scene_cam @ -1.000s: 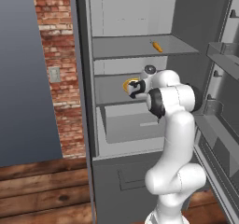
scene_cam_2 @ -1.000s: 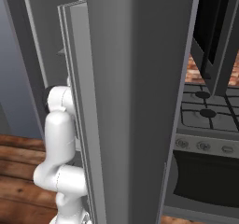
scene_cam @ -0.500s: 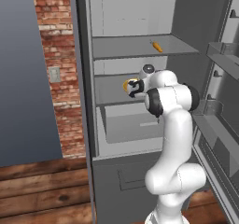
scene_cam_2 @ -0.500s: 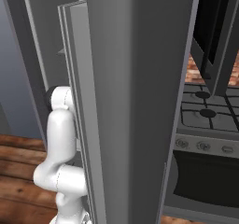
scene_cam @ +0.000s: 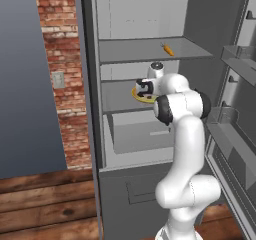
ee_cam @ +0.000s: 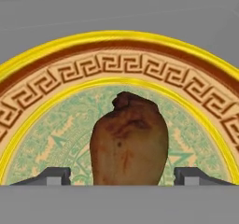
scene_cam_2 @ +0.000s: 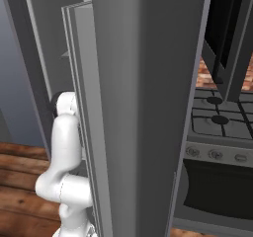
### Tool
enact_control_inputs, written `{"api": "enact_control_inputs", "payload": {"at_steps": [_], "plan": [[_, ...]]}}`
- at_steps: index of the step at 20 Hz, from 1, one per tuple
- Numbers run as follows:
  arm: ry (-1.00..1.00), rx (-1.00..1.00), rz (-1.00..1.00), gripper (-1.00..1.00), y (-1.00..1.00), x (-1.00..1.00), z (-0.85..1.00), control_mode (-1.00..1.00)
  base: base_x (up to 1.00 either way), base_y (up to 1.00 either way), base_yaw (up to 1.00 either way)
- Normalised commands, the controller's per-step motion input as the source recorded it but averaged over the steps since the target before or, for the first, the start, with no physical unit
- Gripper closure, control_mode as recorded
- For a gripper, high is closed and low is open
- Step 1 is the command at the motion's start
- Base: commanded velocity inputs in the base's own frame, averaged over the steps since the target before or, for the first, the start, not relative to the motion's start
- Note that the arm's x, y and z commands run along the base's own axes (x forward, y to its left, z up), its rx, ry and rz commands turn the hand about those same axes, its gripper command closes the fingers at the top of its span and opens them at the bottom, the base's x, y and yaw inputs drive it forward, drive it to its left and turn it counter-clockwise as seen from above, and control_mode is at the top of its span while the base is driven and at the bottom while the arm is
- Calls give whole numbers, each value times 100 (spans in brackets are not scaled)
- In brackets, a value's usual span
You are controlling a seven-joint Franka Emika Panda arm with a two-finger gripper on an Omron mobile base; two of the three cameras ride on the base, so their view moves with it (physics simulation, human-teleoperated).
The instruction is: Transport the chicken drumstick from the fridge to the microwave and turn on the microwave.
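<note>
Since a second ago the arm has pushed its hand further into the fridge (scene_cam: 145,59), still over the middle shelf. Seen from the hand view, the gripper (ee_cam: 123,175) has its two dark fingertips (ee_cam: 55,175) spread wide, one on each side of the chicken drumstick (ee_cam: 129,141), with a clear gap between each tip and the meat; the jaws are apart and grip nothing. That drumstick lies directly between and just ahead of the tips, its rounded brown end pointing away from the hand, resting on the green centre of a yellow plate (ee_cam: 119,41) with a brown key-pattern band. From the left base view the gripper (scene_cam: 143,89) hangs over this plate (scene_cam: 138,97) on the middle shelf, though the drumstick itself is too small to make out there. An orange carrot-like item (scene_cam: 169,49) lies on the shelf above, well apart from the hand, and a pale drawer (scene_cam: 145,131) sits below the plate's shelf. Beyond the open fridge door (scene_cam_2: 148,107), the right base view shows a gas stove (scene_cam_2: 217,117).
</note>
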Motion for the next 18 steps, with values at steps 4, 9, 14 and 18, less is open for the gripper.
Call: {"api": "enact_control_inputs", "payload": {"at_steps": [4, 9, 14, 18], "plan": [[-3, 0, 0, 100, 18, -16, -98, -100, 0, 0, 0], [-22, 0, 0, 100, 22, -29, -100, -100, 0, 0, 0], [-25, 3, 0, 100, 15, -22, -100, -100, 0, 0, 0], [-6, 17, 0, 100, 1, -2, -69, -100, 0, 0, 0]]}}
